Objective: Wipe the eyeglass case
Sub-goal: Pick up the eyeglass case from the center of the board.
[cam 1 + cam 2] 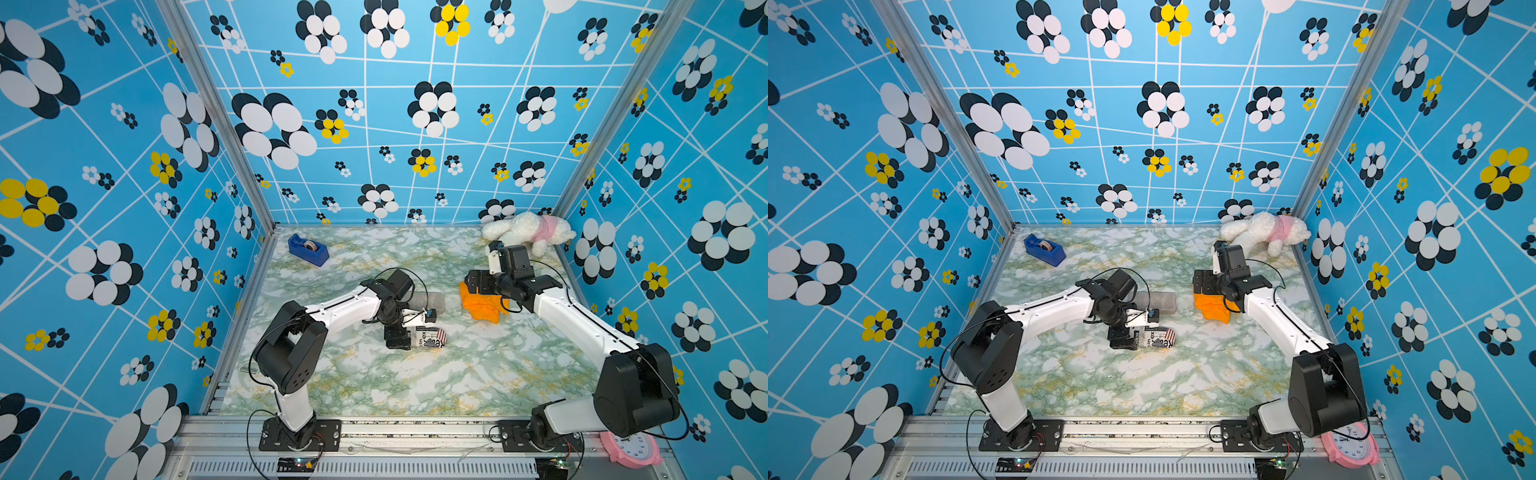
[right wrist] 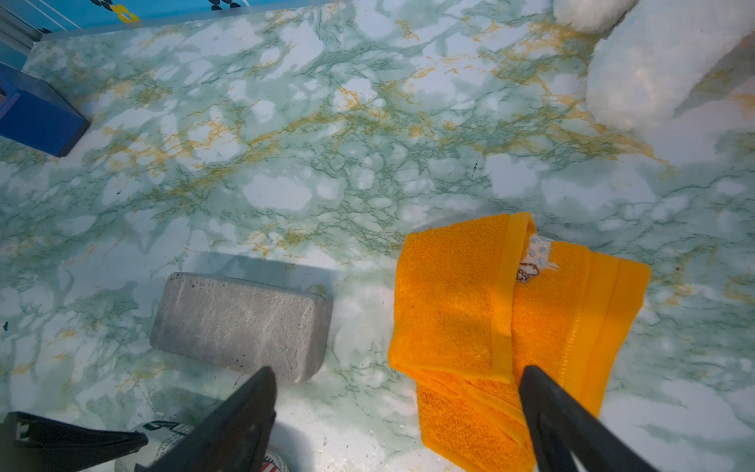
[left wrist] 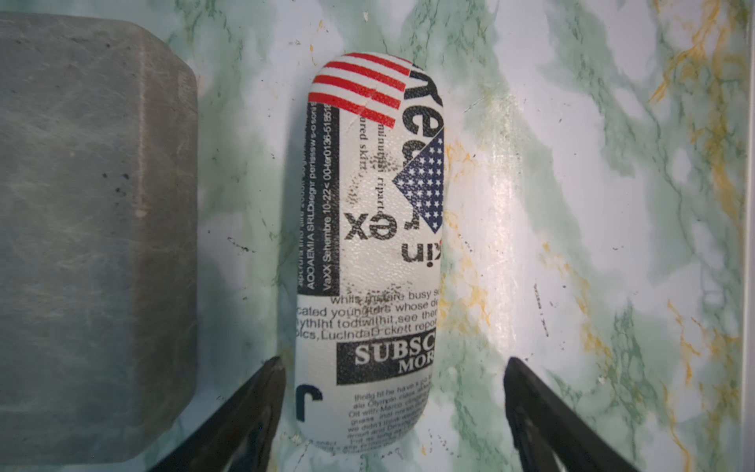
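My left gripper (image 3: 394, 363) is low over the table (image 1: 374, 374). Its two black fingers (image 3: 245, 429) stand on either side of one end of the eyeglass case (image 3: 367, 253). They are partly open and I am not squeezing the case. One finger is right next to its side, and I cannot tell if it touches. The other finger has a strip of bare table between it and the case.

In both top views the eyeglass case (image 1: 430, 336) lies flat near the middle of the table. It sticks out from my left gripper (image 1: 397, 338) toward 3 o'clock.

The case is long with round ends, like a big pill. Its skin is white and bumpy, with newspaper words printed on it. It also has red and white stripes and a blue patch with white stars.

Just beside the case, at 12 o'clock, lies a grey box (image 3: 90, 229). It looks hard and dull, with scratches and cut-off corners.

My right gripper (image 2: 397, 368) is at about 2 o'clock from the case, well apart from it. It is spread wide and has nothing in it. One finger hangs over the orange towel (image 2: 461, 310) and the other over bare table near the grey box. The towel is folded and fluffy, with a smooth band along its edge and a small stitched picture.

The table is shiny, with green and white marble swirls and thin yellow lines.
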You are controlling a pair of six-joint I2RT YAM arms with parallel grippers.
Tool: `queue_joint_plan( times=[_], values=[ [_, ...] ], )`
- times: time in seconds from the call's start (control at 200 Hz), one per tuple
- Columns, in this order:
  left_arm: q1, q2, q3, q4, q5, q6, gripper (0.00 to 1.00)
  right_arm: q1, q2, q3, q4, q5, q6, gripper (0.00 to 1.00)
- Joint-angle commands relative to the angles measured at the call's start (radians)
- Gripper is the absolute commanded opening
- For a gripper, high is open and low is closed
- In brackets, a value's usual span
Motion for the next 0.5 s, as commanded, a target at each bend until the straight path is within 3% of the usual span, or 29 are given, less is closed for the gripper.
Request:
queue_joint_plan(
  times=[0.0,0.495],
  values=[
    [0.011,0.027,-0.014,0.039,0.023,0.018,0.85,0.002,0.025,-0.009,0.024,-0.036,0.007,0.95],
    [0.008,0.024,-0.099,0.128,-0.064,0.025,0.87,0.004,0.057,-0.033,0.061,-0.085,0.022,0.95]
  ],
)
